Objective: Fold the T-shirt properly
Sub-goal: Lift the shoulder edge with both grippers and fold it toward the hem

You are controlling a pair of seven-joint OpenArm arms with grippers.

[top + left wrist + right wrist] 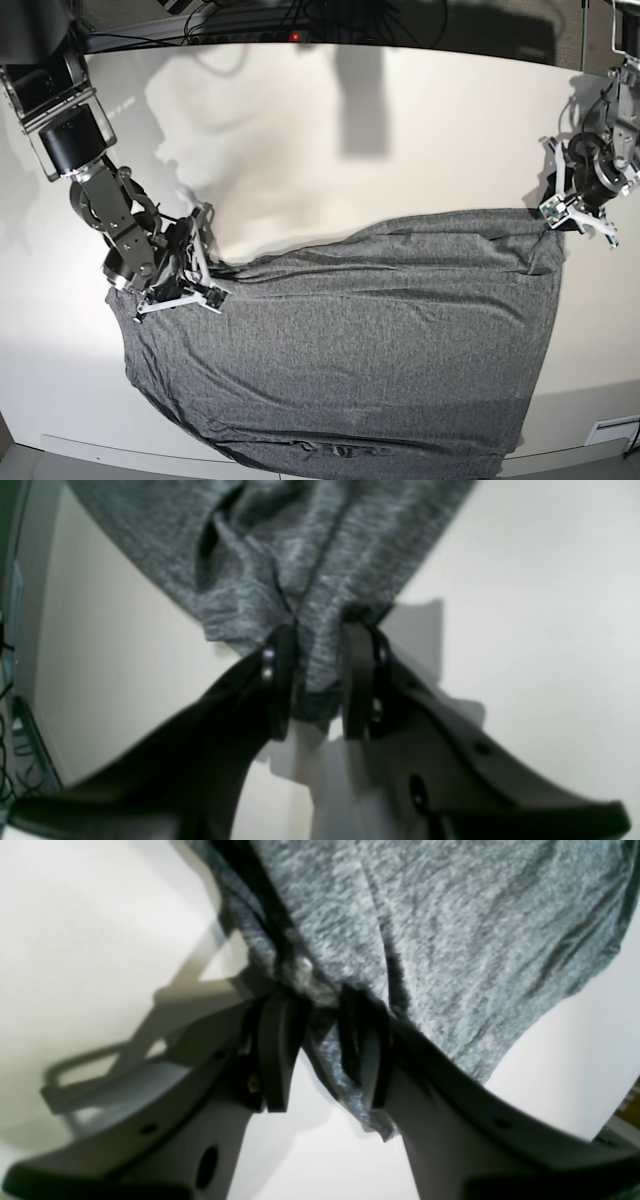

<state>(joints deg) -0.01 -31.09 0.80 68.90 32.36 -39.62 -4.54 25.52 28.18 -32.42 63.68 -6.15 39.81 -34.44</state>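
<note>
No brand, label or writing can be read anywhere; there is one T-shirt [350,350], plain heathered charcoal grey, spread over one white table [330,140] with its lower edge hanging past the near rim, and two arms work it. The left gripper [317,680] is part open around a bunched corner of the cloth at the base view's right. The right gripper [320,1050] is part open around a gathered fold at that view's left.
</note>
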